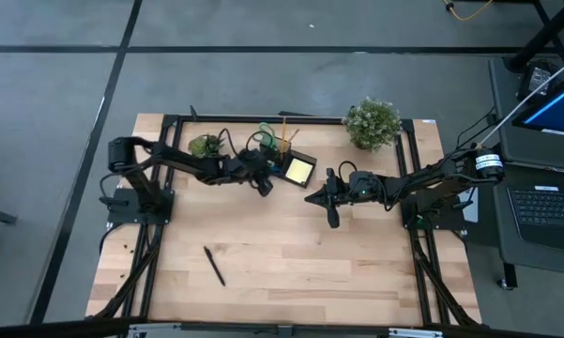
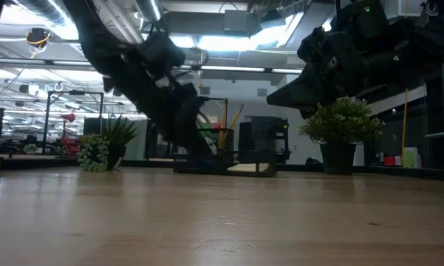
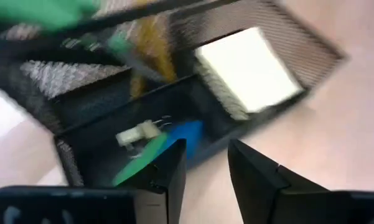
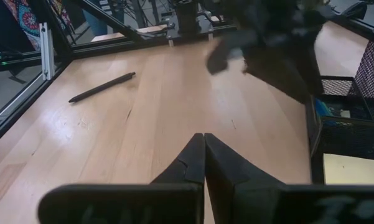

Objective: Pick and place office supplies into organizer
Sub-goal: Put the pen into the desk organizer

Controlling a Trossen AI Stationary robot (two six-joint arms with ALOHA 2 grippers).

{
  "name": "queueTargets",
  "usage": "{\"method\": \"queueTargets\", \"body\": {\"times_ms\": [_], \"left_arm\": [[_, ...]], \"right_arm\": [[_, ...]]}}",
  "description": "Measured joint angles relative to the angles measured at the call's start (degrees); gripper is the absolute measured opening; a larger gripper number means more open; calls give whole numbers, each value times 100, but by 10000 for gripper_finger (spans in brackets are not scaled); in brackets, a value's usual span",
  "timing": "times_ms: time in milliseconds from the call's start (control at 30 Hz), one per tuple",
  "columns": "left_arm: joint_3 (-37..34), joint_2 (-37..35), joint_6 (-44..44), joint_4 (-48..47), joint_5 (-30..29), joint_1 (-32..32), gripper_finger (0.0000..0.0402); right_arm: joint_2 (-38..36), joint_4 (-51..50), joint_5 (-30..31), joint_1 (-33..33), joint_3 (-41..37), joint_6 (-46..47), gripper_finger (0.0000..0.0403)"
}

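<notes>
The black mesh organizer (image 1: 283, 156) stands at the table's far middle. Its low tray holds the yellow sticky-note pad (image 3: 249, 67), and a compartment to the pad's left holds a blue piece (image 3: 185, 132), a green piece (image 3: 137, 167) and a small white item (image 3: 137, 133). Pencils (image 3: 150, 50) and a green scissors handle (image 3: 37, 12) stand in the pen cup. My left gripper (image 3: 205, 149) is open just above and in front of the tray's near wall, with nothing between its fingers. My right gripper (image 4: 203, 138) hangs shut above the table's middle, to the organizer's right (image 1: 331, 216).
A black pen (image 1: 214, 266) lies on the wood at the near left, also seen in the right wrist view (image 4: 102, 87). Two potted plants stand at the far edge, a small one (image 1: 205, 145) and a larger one (image 1: 373, 122). Bare wood spreads across the near half.
</notes>
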Motion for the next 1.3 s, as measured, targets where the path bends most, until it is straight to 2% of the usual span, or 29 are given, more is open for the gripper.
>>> {"method": "queueTargets", "body": {"times_ms": [300,433,567,800,933,1133,1300], "left_arm": [[4,-1478,771,-1424,-283,-726,114],[3,-2001,1152,-1975,-122,-1407,114],[50,-2229,1129,-2495,-213,-2271,114],[1249,-1924,180,-5543,-829,-3455,113],[1747,-1594,251,-6125,-828,-3960,113],[2120,-1006,396,-6499,-321,-4555,113],[2491,-396,164,-7060,3,-4894,113]], "right_arm": [[-2,0,0,-1,0,0,10],[-2,-1,-2,-2,0,-16,10],[-2,-2,0,-1,0,-153,10],[-2,165,15,-9,0,-169,10],[-2,420,18,-46,0,-363,10],[-2,549,22,-131,0,-439,10],[-2,455,76,-131,1,-477,10]]}}
